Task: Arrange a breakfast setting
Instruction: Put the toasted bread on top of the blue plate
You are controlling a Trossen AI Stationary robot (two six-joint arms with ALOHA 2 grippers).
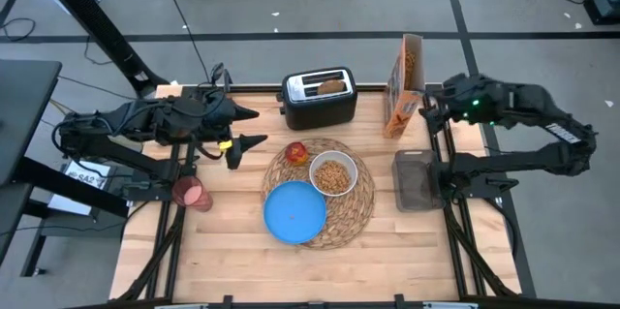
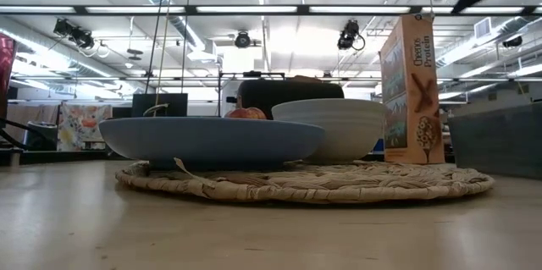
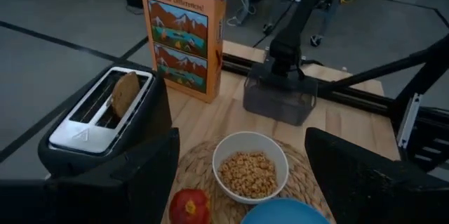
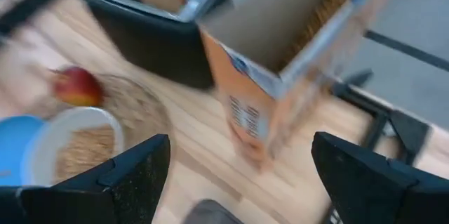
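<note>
Near the counter's back edge my left hand (image 1: 254, 127) hovers, fingers apart, aimed past the toast slice (image 1: 331, 84) (upright in the toaster (image 1: 319, 97)) — my right hand (image 4: 235, 175), likewise spread, moves beside the cereal box (image 1: 405, 84).

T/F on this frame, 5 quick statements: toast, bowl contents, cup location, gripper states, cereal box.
1. The toast slice sits in a slot of the toaster. True.
2. The white bowl is empty. False: it holds cereal.
3. The pink cup stands on the placemat. False: it is off the mat, on the bare table toward the left arm's side.
4. Both the left gripper and the right gripper are open and hold nothing. True.
5. The cereal box lies flat on the blue plate. False: it stands upright on the table beside the toaster; the plate is bare.
</note>
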